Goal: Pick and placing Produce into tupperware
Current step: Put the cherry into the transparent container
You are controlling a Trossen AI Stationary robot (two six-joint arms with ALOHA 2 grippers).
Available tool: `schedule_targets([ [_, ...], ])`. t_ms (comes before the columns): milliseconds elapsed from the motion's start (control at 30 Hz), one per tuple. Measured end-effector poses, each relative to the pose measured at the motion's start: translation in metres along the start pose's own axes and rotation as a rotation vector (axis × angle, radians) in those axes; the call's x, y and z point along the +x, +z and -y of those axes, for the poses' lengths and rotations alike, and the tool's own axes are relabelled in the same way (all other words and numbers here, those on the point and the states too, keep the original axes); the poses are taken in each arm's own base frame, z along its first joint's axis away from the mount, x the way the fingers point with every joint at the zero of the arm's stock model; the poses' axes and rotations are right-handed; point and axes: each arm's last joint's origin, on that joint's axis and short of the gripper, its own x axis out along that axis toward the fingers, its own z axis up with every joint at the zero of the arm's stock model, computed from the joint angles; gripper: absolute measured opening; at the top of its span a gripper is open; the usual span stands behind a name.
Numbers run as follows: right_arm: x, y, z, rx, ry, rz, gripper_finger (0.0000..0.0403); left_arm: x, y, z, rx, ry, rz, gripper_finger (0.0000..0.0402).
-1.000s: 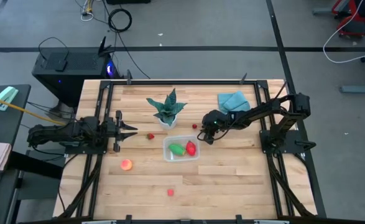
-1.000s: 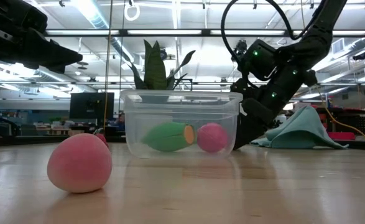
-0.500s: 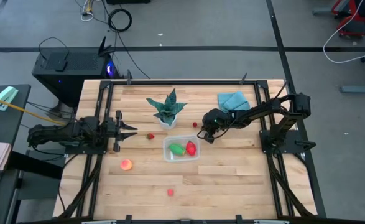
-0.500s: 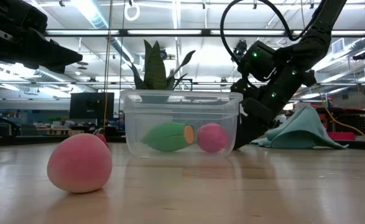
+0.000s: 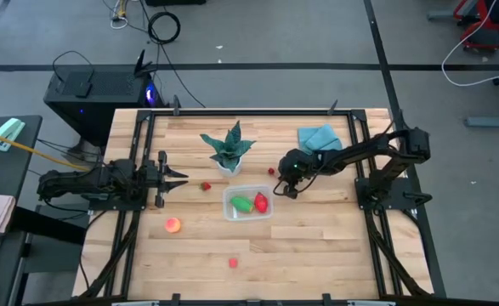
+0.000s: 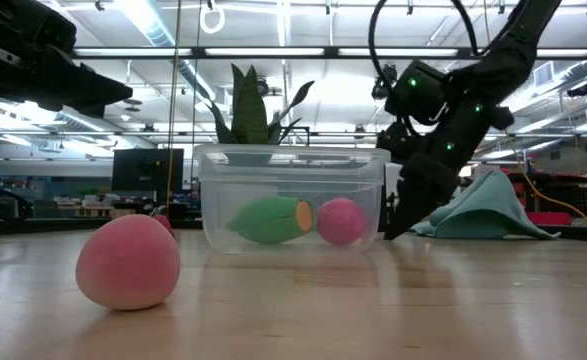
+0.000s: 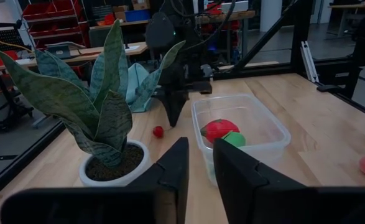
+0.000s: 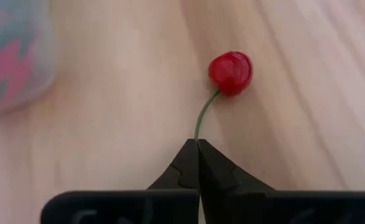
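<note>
Now right gripper (image 8: 198, 144) fingers pinch cherry (image 8: 231, 72) stem, mid frame beside tub (image 5: 247, 203); left gripper (image 5: 179, 178) fingers narrow, holding nothing.

One camera stares straight down on my whole counter (image 5: 317, 246), another sits level at its surface close to the tub (image 6: 291, 198), my left wrist camera looks across past the plant, while my right wrist camera hangs near the cherry (image 8: 231, 73).
</note>
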Motion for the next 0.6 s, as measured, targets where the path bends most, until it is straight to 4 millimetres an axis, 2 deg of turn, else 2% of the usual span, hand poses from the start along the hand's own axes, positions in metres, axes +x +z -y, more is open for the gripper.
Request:
schedule_targets([
  [333, -0.035, 0.033, -0.003, -0.049, -0.034, 0.111, 0.0, 0.0, 0.0, 0.0, 0.004, 0.0, 0.0, 0.0076],
  [433, -0.041, 0.038, -0.006, -0.077, -0.035, 0.117, 0.0, 0.0, 0.0, 0.0, 0.005, 0.0, 0.0, 0.0077],
  [600, -0.058, 0.058, -0.015, -0.111, -0.025, 0.135, 0.0, 0.0, 0.0, 0.0, 0.007, 0.0, 0.0, 0.0083],
])
